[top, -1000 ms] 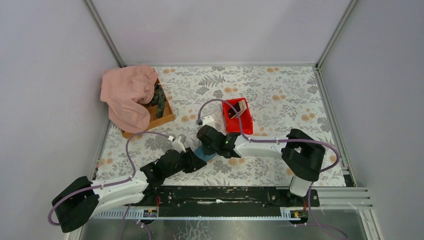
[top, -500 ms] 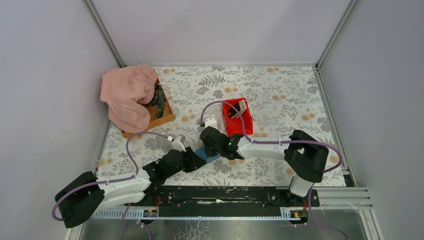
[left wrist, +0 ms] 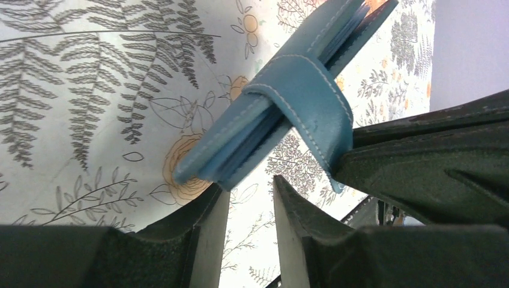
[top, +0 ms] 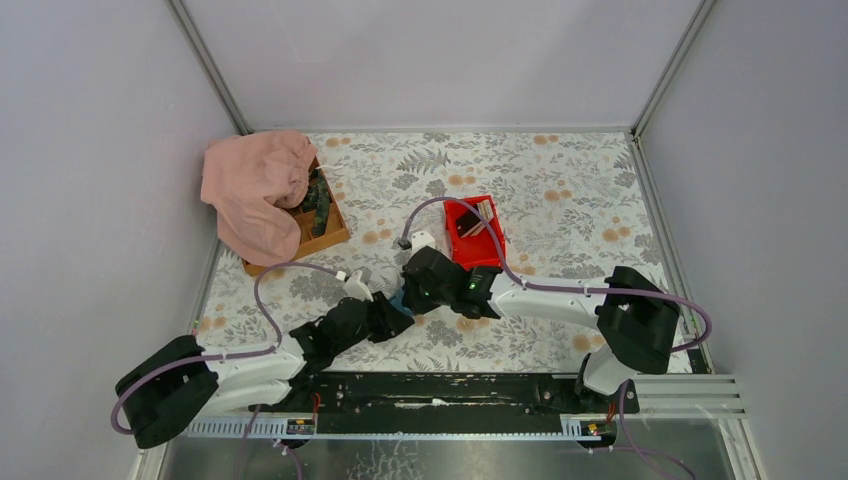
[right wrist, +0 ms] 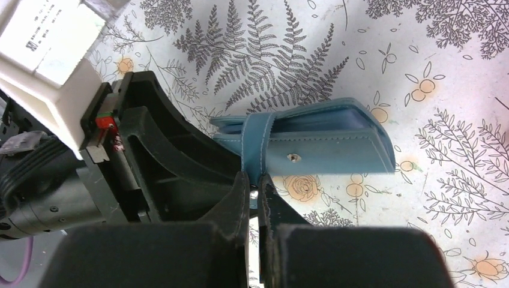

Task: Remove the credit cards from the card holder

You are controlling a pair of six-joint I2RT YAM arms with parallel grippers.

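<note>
Your card holder (right wrist: 327, 150) is smooth, leather-like blue with pale stitching, folded flat, with a small metal snap (right wrist: 292, 157) on its face. The print on the white label (right wrist: 45, 30) beside it is too blurred to read. Over the fern-printed bench (right wrist: 456, 72), your right gripper (right wrist: 253, 186) is pressed together on the holder's strap (left wrist: 312, 90). Your left gripper (left wrist: 247, 210) is slightly spread, just below the holder's lower corner
</note>
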